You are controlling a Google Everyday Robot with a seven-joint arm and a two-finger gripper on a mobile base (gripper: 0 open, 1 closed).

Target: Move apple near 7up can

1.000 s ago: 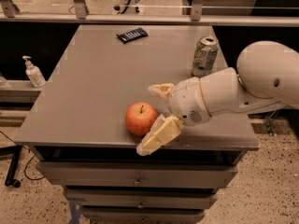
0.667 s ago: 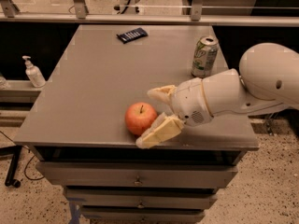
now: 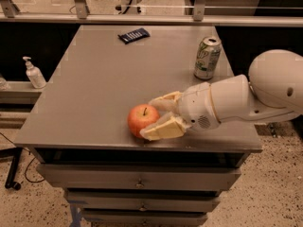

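Observation:
The red-orange apple [image 3: 142, 118] sits near the front edge of the grey table [image 3: 94, 89]. The 7up can [image 3: 207, 57] stands upright at the table's right side, well behind the apple and apart from it. My gripper [image 3: 148, 119] reaches in from the right at the apple's right side. Its cream fingers are open and straddle the apple, one finger [image 3: 164, 101] behind it and one [image 3: 161, 130] in front, close against its lower right. The apple rests on the table.
A dark flat packet [image 3: 133, 35] lies at the back of the table. A white pump bottle [image 3: 33, 73] stands on a lower shelf to the left. Drawers sit below the table front. A rail runs along the back.
The front finger has swung in towards the apple, narrowing the gap between the fingers. The apple and the can have not moved.

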